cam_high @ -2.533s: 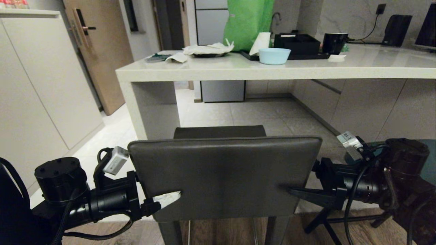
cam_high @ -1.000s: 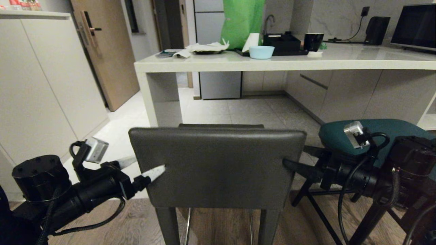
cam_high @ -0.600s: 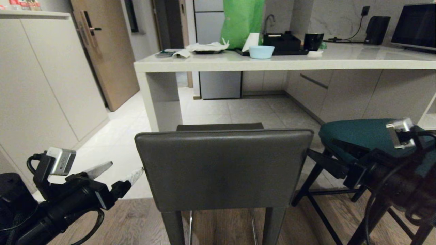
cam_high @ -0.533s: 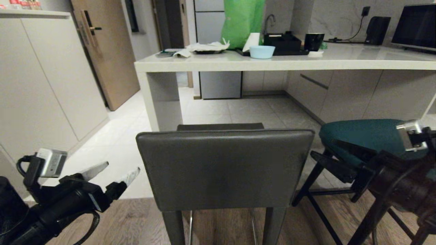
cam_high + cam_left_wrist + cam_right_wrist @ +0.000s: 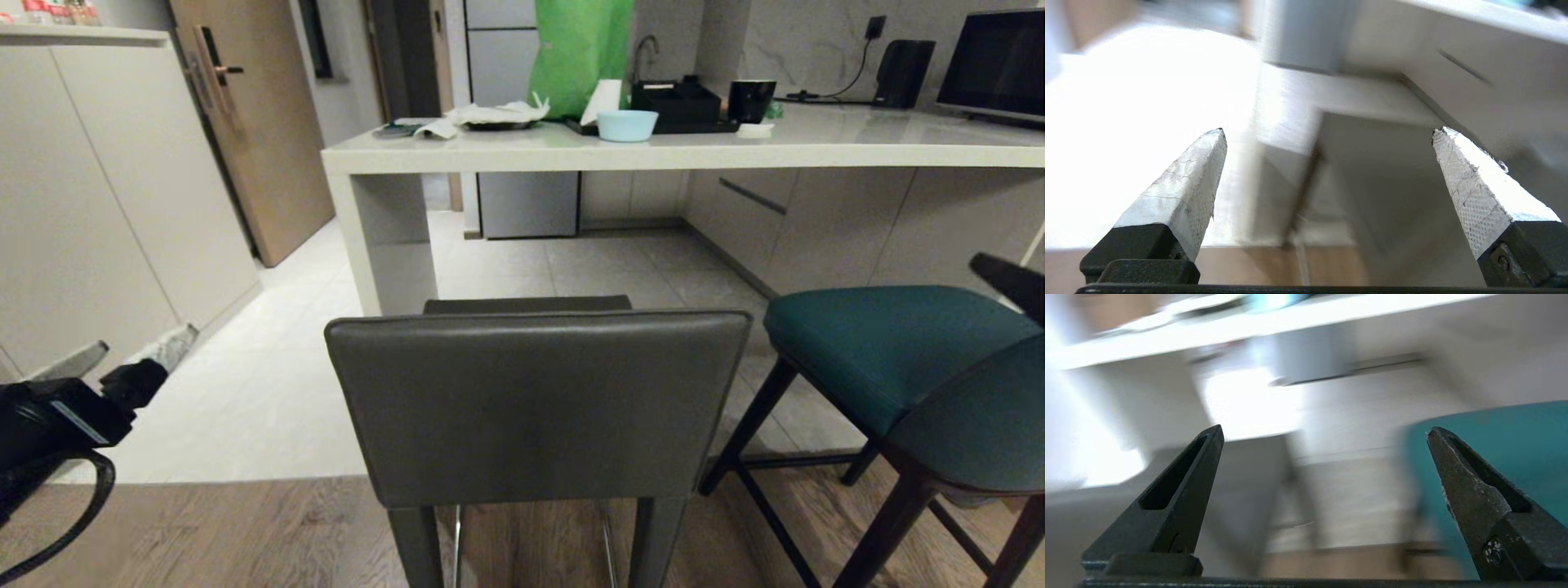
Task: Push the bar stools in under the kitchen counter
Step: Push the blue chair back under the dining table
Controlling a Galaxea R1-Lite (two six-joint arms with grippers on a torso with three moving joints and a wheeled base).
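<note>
Head view: the grey stool [image 5: 535, 404] stands front and centre, short of the counter [image 5: 678, 153]; the teal stool [image 5: 898, 359] sits just right of it. The left gripper [image 5: 135, 355] is low at the left edge, well clear of both.

Left wrist: fingers [image 5: 1184, 192] spread wide, empty.

Right wrist: right gripper [image 5: 1325, 435] gapes too, holding nothing, teal seat beyond.

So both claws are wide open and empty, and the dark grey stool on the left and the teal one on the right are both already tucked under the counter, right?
Not quite. In the head view the dark grey stool and the teal stool both stand short of the counter, not under it. The rest holds: left gripper and right gripper are open and empty.
</note>
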